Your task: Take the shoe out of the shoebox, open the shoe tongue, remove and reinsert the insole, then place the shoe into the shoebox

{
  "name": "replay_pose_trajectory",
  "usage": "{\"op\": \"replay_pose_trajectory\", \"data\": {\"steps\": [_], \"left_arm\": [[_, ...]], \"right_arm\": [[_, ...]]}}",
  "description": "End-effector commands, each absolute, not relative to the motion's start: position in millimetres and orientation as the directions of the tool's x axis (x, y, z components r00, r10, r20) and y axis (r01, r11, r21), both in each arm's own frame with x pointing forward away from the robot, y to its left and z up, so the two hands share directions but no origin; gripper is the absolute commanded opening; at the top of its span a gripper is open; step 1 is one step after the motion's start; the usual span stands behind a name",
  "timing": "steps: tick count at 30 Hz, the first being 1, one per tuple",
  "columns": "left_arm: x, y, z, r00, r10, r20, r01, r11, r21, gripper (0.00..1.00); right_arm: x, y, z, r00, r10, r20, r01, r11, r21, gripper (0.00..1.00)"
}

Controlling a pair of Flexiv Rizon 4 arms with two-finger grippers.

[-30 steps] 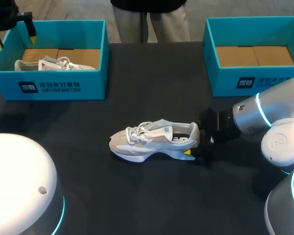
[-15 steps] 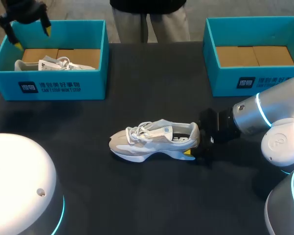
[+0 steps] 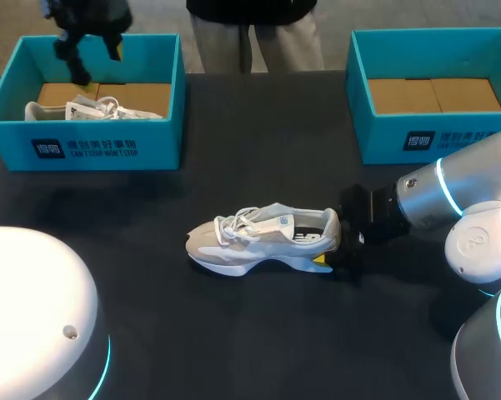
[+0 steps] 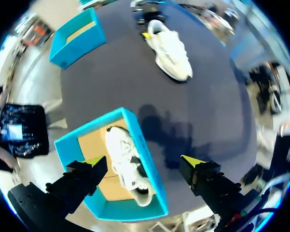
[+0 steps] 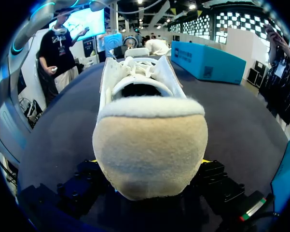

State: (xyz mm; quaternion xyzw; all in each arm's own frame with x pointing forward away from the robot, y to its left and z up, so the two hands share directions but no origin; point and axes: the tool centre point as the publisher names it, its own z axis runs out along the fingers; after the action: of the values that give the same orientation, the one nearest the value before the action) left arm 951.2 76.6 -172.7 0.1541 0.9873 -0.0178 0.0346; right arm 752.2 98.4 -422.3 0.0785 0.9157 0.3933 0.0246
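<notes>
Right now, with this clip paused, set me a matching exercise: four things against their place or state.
Things:
1. left hand
2. right hand
3. beige shoe
4. right shoebox

Place or state:
A. upright on the table, between the two boxes
B. holds no shoe, only its brown floor shows
C. open, above the left shoebox
D. clamped on a shoe's heel

Pairs: 1-C, 2-D, 3-A, 4-B

Robot lab, dark table [image 3: 258, 142] w/ teal shoeboxes [image 3: 92, 152], 2 robot arms [image 3: 458, 196]
</notes>
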Motion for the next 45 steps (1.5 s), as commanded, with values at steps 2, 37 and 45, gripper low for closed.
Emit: {"op": "replay_pose_trajectory", "data": {"steps": [2, 37, 45], "left_arm": [[942.7, 41.8, -183.8, -0.975, 0.204, -0.083, 0.205, 0.979, -0.006, 1.00], [889.5, -81.3, -261.1, -0.908, 0.416, -0.036, 0.418, 0.907, -0.057, 1.00], [889.5, -81.3, -261.1, -0.908, 0.416, -0.036, 0.418, 0.907, -0.057, 1.00]], "right_arm": [[754.6, 101.4, -424.9, -0.986, 0.165, 0.018, 0.127, 0.683, 0.719, 0.00], [754.6, 101.4, -424.9, -0.986, 0.165, 0.018, 0.127, 0.683, 0.719, 0.00], [754.6, 101.4, -424.9, -0.986, 0.165, 0.018, 0.127, 0.683, 0.719, 0.00]]}}
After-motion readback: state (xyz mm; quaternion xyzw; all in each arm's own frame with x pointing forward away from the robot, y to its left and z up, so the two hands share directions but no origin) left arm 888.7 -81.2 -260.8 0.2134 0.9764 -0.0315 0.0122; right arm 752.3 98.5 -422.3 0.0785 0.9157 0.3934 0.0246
